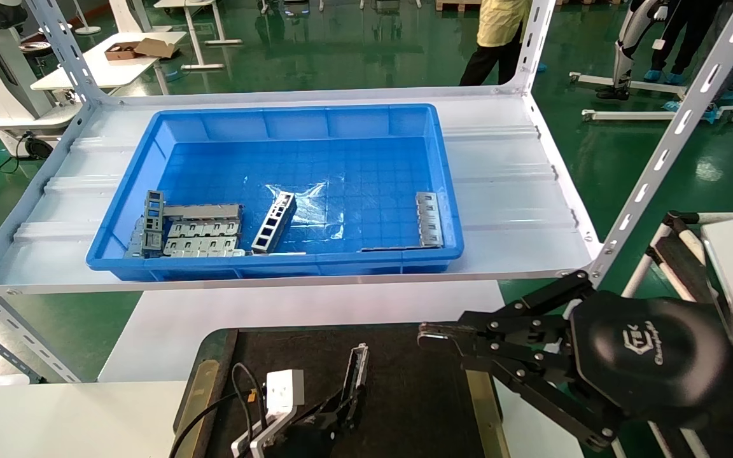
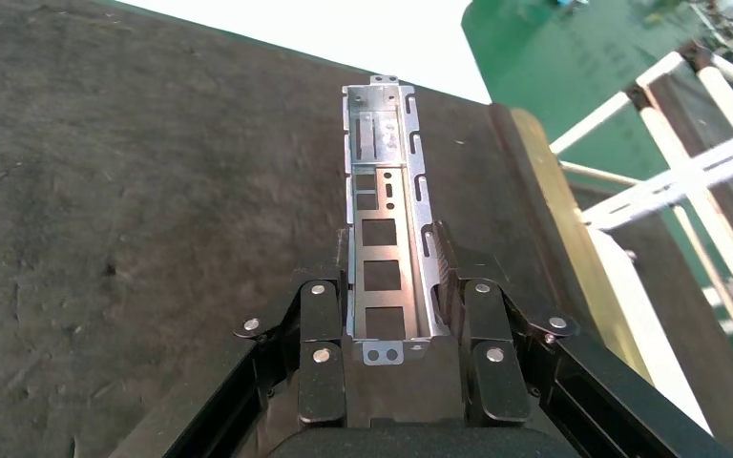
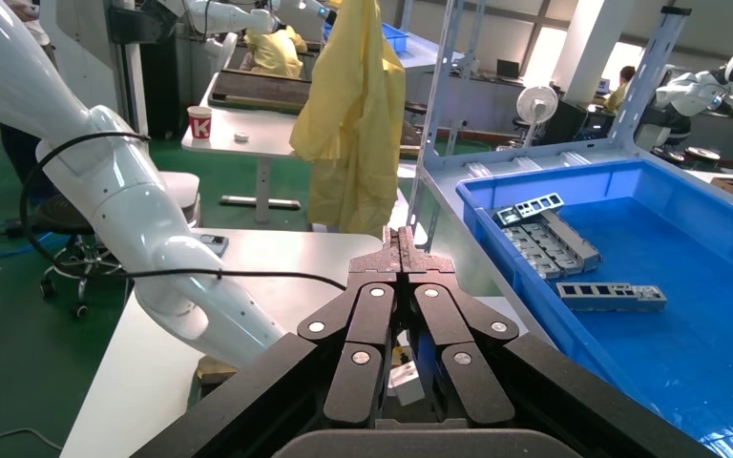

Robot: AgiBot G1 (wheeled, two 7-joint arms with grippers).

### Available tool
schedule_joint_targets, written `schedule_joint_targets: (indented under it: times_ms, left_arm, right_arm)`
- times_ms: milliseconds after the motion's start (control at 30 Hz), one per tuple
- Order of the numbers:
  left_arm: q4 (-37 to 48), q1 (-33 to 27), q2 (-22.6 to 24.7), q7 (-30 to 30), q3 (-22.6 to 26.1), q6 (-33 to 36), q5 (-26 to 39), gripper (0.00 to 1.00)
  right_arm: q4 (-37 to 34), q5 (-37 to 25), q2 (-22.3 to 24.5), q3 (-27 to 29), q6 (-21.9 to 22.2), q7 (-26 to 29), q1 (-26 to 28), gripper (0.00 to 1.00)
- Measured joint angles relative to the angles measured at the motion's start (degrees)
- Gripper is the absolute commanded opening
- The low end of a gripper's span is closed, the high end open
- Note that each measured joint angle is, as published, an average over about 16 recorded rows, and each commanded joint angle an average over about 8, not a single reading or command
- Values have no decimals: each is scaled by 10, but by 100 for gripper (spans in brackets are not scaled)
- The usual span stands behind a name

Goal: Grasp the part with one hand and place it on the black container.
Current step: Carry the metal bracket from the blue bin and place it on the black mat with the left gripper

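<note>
- Our left claw [image 2: 396,286] pinches the long grey slotted metal trough-bar [image 2: 385,205] above the wide matte black tray [image 2: 153,191]; an early release could tip it.
- Our right claw [image 1: 433,332], pressed together, hovers nearby and could collide.

Black container [image 1: 417,394]: bare surface on both sides of the part [image 1: 359,372], which the left gripper [image 1: 341,407] clamps by its near end. Right gripper [image 1: 433,336], fingers pressed together, hangs over the container's right edge, blocking approach from that side. Shelf [image 1: 519,210] with blue bin [image 1: 277,127] stands just beyond; slanted upright post [image 1: 665,152] bounds the right.
</note>
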Motion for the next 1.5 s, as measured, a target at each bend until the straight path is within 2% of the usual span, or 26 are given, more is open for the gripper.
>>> schedule_joint_targets:
  times_ms: [200,400,967,1000,1033,1067,1100,1233,1267,1333,1500]
  left_arm:
    - [20,-10,25,3,9,-34,-25,0]
    - [47,-14,44,-3,5,-34,-28,0]
    - [126,8,81,-48,-47,25,44,0]
    - [130,9,82,-51,-50,28,48,0]
    - [134,11,84,-53,-53,31,51,2]
    - [137,12,85,-55,-56,34,55,8]
    - [140,13,86,-58,-59,37,58,18]
    - [150,18,90,-65,-69,46,69,68]
    - [152,19,91,-67,-71,48,72,81]
    - [156,22,93,-69,-75,52,76,98]
    - [161,26,96,-74,-83,58,85,100]
  right_arm:
    - [0,0,0,0,0,0,0,0]
    - [0,0,0,0,0,0,0,0]
    - [0,0,0,-1,0,0,0,0]
    - [0,0,0,-1,0,0,0,4]
    - [0,0,0,-1,0,0,0,13]
    - [0,0,0,-1,0,0,0,26]
    - [0,0,0,-1,0,0,0,38]
    - [0,0,0,-1,0,0,0,88]
    - [0,1,0,-1,0,0,0,97]
    - [0,1,0,-1,0,0,0,100]
    - [0,1,0,-1,0,0,0,100]
